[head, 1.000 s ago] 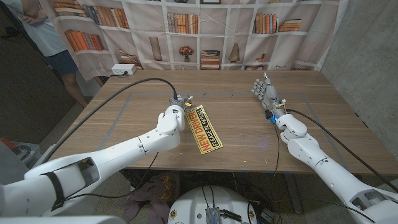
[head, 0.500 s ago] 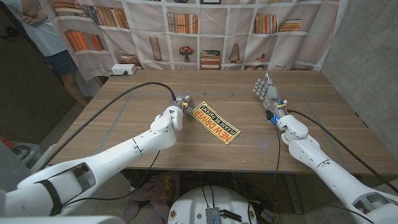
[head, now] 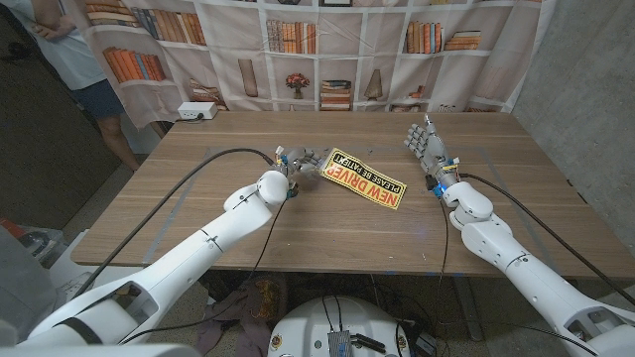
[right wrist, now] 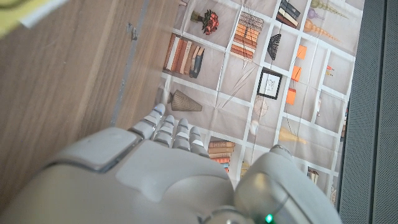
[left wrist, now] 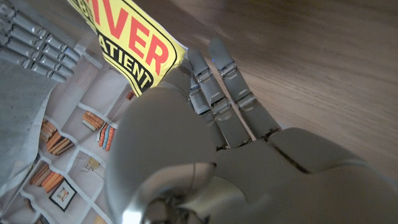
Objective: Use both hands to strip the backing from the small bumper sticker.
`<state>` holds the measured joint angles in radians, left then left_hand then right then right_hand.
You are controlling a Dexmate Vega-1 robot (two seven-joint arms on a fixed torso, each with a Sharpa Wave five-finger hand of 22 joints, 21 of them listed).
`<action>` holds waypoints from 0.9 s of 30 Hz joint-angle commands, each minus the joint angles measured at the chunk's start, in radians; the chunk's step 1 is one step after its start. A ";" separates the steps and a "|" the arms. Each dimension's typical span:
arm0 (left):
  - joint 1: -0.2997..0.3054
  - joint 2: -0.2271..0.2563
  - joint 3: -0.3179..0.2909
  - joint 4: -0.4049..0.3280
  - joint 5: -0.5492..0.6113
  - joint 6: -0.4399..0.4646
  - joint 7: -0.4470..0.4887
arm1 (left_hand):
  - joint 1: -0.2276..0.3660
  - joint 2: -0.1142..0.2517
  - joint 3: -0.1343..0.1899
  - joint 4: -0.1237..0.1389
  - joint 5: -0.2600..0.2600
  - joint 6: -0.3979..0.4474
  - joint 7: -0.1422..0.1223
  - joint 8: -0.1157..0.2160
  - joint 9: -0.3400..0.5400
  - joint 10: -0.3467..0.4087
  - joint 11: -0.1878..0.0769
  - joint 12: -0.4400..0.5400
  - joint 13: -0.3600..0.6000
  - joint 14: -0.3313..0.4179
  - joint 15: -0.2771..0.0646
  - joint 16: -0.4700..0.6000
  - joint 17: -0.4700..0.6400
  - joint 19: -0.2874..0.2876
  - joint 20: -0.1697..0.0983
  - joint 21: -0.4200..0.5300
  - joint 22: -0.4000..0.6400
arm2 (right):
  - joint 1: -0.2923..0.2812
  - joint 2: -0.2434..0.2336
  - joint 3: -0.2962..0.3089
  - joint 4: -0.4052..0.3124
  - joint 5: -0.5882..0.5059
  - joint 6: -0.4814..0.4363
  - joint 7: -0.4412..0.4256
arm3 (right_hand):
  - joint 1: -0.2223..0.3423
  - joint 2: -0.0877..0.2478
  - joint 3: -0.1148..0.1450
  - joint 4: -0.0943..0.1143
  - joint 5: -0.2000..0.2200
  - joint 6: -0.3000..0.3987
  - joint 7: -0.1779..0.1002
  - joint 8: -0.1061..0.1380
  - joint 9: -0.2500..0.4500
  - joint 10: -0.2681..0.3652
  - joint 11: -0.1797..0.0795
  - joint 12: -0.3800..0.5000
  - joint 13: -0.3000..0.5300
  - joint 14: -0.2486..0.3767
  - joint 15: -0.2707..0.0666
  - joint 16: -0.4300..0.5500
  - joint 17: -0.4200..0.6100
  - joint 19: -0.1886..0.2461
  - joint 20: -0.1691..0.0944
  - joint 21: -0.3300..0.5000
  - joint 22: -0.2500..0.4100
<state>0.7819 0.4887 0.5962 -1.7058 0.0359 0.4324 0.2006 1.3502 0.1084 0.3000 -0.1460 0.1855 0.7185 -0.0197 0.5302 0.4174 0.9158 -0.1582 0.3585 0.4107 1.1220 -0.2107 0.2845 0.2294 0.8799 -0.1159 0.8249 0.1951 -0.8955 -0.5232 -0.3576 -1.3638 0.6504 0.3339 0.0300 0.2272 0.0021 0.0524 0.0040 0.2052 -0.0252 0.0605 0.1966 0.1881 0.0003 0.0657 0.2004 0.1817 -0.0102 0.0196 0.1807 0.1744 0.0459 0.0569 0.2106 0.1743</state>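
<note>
Here the left hand (head: 301,165) pinches one end of the sticker (head: 365,178), holding it above the table (head: 327,223) toward the middle of the far half. It reads "NEW DRIVER, PLEASE BE PATIENT". The right hand (head: 427,146) stands spread right of the table's middle, apart from the sticker, bare wood around.

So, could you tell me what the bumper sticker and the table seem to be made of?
The bumper sticker looks like thin, flexible printed vinyl or coated paper: yellow with black and red lettering, a slight sheen, and it is held by one end in the left hand. The table looks like wood or wood-grain laminate with a matte finish; streaky brown grain shows, but which of the two cannot be told.
</note>
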 commanded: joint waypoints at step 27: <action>0.022 -0.142 -0.109 0.290 -0.657 -0.530 -0.156 | 0.006 0.005 0.017 0.002 0.008 0.014 0.020 -0.017 -0.001 -0.004 0.007 -0.008 0.011 -0.006 -0.024 -0.008 0.010 -0.017 -0.078 0.019 -0.004 | 0.039 -0.007 -0.036 0.004 -0.065 -0.030 -0.024 | 0.006 0.012 -0.002 -0.004 -0.004 0.000 -0.001 0.001 0.004 0.001 -0.003 0.007 0.003 -0.006 -0.008 0.003 0.004 0.005 -0.002 -0.004 0.006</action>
<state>0.8151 0.3783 0.4937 -1.4838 -0.5041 -0.0105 0.1112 1.3500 0.1083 0.3083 -0.1462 0.1895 0.7257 -0.0159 0.5162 0.4172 0.9138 -0.1496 0.3519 0.4201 1.1197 -0.2123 0.2769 0.2350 0.8675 -0.1105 0.8399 0.1906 -0.8660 -0.5247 -0.3832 -1.3584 0.6058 0.3153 0.0133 0.2312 0.0061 0.0497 0.0012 0.2052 -0.0252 0.0605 0.1966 0.1881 0.0002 0.0658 0.2004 0.1817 -0.0162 0.0145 0.1807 0.1743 0.0494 0.0533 0.2069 0.1744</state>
